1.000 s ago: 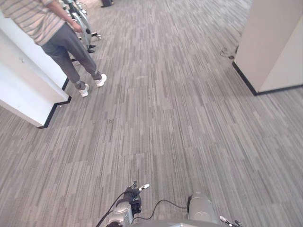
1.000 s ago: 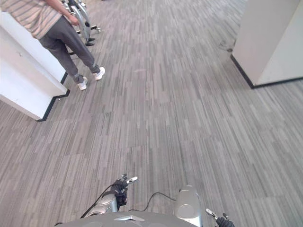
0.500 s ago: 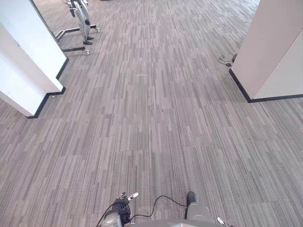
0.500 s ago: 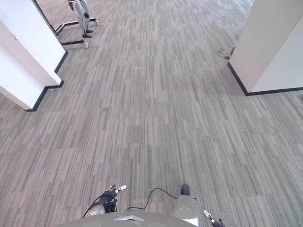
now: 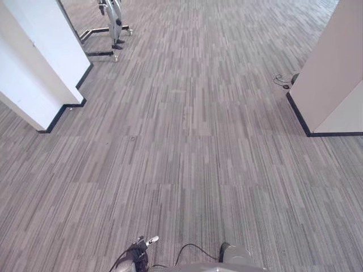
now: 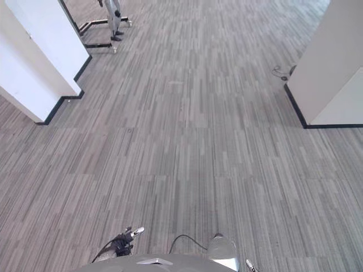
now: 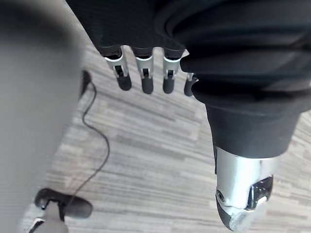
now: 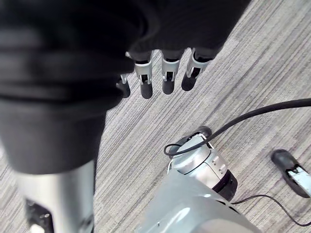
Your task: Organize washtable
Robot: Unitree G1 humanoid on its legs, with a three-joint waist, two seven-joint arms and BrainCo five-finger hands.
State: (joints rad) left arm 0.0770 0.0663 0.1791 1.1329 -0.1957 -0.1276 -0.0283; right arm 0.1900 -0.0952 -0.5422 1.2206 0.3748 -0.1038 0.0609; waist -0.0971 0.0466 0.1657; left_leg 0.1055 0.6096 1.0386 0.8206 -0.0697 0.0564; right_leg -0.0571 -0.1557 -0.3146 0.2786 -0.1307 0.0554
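Note:
My left hand (image 7: pixel 146 80) hangs over grey striped carpet (image 7: pixel 146 155), its fingers straight and its thumb (image 7: pixel 243 194) held apart, with nothing in it. My right hand (image 8: pixel 167 80) hangs the same way above the carpet, fingers straight and holding nothing. Ahead of me in the eye views lies a wide stretch of the same carpet (image 5: pixel 193 147).
A white wall corner with a black skirting (image 5: pixel 39 73) stands at the left. A beige pillar (image 5: pixel 334 62) stands at the right, with a small cable (image 5: pixel 282 79) on the floor beside it. The legs of a grey humanoid robot on a wheeled stand show at the far left.
The camera has moved, so the whole picture has shifted. The person who stood by the white wall a second ago has left the view.

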